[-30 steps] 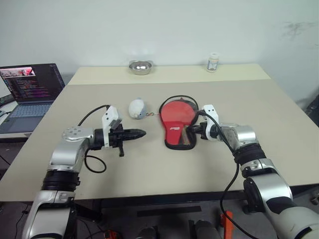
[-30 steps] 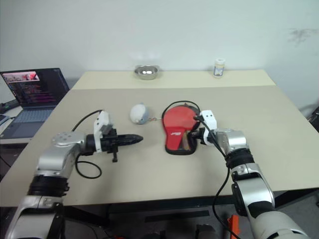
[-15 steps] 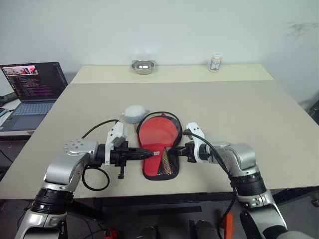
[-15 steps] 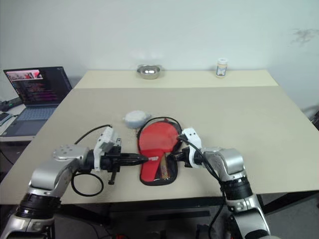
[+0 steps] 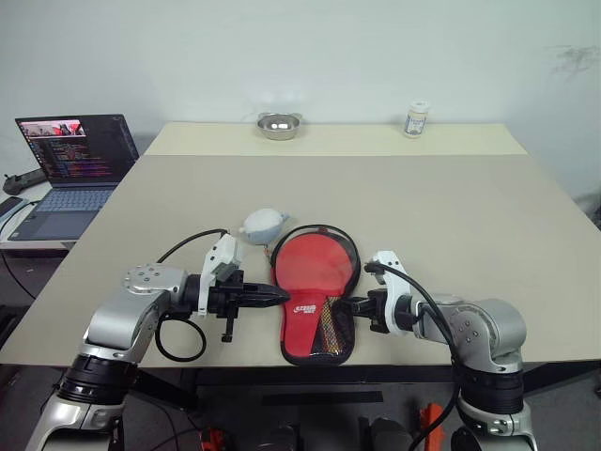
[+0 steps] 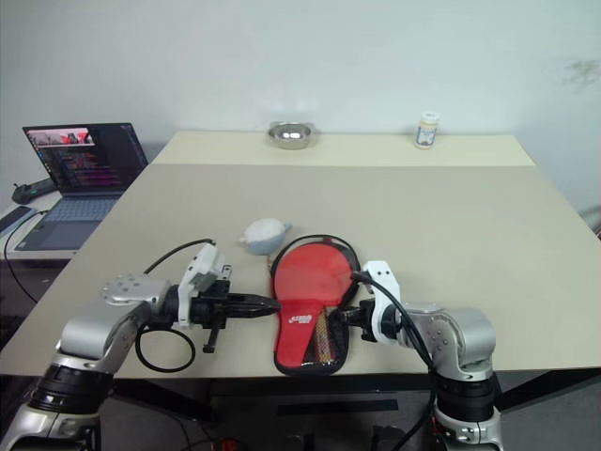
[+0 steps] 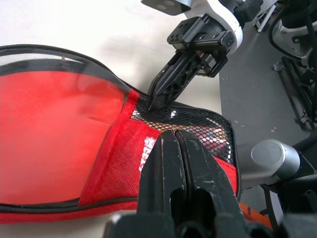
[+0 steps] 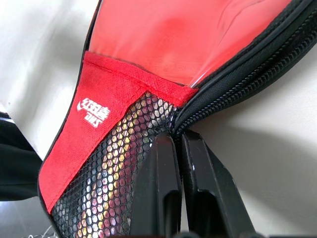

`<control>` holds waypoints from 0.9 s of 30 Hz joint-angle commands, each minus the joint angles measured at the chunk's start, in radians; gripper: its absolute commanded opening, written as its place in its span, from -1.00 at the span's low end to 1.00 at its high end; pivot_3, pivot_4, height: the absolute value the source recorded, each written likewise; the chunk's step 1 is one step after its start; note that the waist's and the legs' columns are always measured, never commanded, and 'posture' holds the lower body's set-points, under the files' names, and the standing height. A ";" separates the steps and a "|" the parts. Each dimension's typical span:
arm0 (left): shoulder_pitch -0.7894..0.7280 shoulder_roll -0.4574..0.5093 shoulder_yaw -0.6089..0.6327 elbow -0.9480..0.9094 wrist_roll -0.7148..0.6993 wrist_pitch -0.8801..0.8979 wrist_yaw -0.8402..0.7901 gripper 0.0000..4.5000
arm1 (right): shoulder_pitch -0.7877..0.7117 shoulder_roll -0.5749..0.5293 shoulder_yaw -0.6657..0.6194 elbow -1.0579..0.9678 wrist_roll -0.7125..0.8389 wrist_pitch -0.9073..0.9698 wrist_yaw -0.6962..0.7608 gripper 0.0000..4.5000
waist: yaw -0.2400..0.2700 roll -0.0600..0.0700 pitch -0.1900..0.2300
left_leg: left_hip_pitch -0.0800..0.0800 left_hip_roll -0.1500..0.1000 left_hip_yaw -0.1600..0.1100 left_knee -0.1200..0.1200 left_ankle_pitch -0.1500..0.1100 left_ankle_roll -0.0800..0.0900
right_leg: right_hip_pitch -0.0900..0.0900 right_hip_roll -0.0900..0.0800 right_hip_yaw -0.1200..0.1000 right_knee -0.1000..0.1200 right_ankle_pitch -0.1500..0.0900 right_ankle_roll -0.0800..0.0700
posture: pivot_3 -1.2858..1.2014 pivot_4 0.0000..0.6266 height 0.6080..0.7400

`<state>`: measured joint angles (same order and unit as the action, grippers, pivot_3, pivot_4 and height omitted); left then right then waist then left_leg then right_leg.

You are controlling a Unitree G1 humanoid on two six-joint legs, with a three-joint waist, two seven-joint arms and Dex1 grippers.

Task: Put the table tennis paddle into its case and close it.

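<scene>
Lying between both arms, the case (image 5: 317,299) is pinched by closed right fingers (image 8: 171,163); left fingers (image 7: 177,158) closed beside it.

Even, bright light falls on the table (image 5: 451,216), with only soft shadows under the arms. The wall behind is washed pale. The bowl (image 5: 279,125) glints, and the laptop (image 5: 75,160) screen glows. Wrist views are sharp on the case (image 7: 64,144) (its clear pocket shows faint glare), while nearby fingers blur slightly.
</scene>
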<state>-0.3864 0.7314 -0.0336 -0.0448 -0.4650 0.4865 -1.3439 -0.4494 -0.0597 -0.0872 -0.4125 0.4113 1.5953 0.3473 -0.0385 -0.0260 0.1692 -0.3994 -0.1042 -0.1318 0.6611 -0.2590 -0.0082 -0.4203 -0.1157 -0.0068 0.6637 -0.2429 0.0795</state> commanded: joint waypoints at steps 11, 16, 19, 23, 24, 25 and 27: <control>0.015 0.012 0.014 -0.018 -0.005 -0.029 0.023 -1.00 | 0.050 -0.080 0.042 -0.112 0.012 -0.038 -0.033 -0.11 | 0.000 0.000 0.000 | 0.000 0.000 0.000 0.000 0.000 0.000 | 0.000 0.000 0.000 0.000 0.000 0.000 | 0.03 -0.52 1.00; 0.025 0.021 0.029 -0.031 -0.015 -0.022 0.040 -1.00 | 0.077 -0.283 0.120 -0.231 0.090 -0.075 0.080 0.42 | 0.006 0.000 0.000 | 0.000 0.000 0.000 0.000 0.000 0.000 | 0.001 0.000 -0.001 -0.001 0.000 0.000 | 0.03 -0.52 1.00; 0.028 0.021 0.055 -0.026 -0.026 -0.010 0.067 -1.00 | -0.001 -0.429 0.085 -0.298 0.218 -0.117 0.259 0.86 | 0.004 0.002 0.002 | 0.000 0.000 0.000 0.000 0.000 0.001 | 0.001 0.000 -0.001 -0.001 0.000 0.000 | 0.03 -0.52 1.00; -0.006 -0.008 0.089 0.066 0.008 -0.032 0.163 -1.00 | -0.134 -0.426 0.113 -0.196 0.246 -0.296 0.346 0.99 | 0.003 0.002 0.002 | 0.002 0.005 0.001 0.000 0.000 0.001 | 0.004 0.004 -0.001 -0.003 0.000 0.000 | 0.03 -0.52 1.00; -0.019 -0.015 0.095 0.090 0.016 -0.043 0.183 -1.00 | -0.157 -0.396 0.142 -0.143 0.223 -0.334 0.329 0.99 | 0.005 0.002 0.002 | 0.004 0.008 0.001 0.000 0.000 0.000 | 0.007 0.006 -0.003 -0.005 0.001 -0.001 | 0.03 -0.52 1.00; -0.030 -0.020 0.099 0.113 0.028 -0.060 0.201 -1.00 | -0.172 -0.375 0.178 -0.094 0.195 -0.378 0.319 0.99 | 0.006 0.002 0.002 | 0.005 0.010 0.001 -0.001 0.000 0.000 | 0.009 0.008 -0.004 -0.006 0.001 -0.002 | 0.03 -0.52 1.00; -0.048 -0.032 0.106 0.152 0.045 -0.088 0.234 -1.00 | -0.189 -0.337 0.253 -0.006 0.138 -0.469 0.310 0.99 | 0.007 0.002 0.002 | 0.006 0.011 0.000 -0.001 0.000 0.000 | 0.009 0.009 -0.004 -0.006 0.002 -0.003 | 0.03 -0.52 1.00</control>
<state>-0.4093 0.7037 0.0390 0.0954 -0.4318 0.4333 -1.1365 -0.6275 -0.4070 0.1235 -0.4640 0.5876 1.2013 0.6656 -0.0320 -0.0242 0.1712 -0.3931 -0.0937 -0.1314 0.6606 -0.2594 -0.0084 -0.4109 -0.1070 -0.0108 0.6582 -0.2409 0.0758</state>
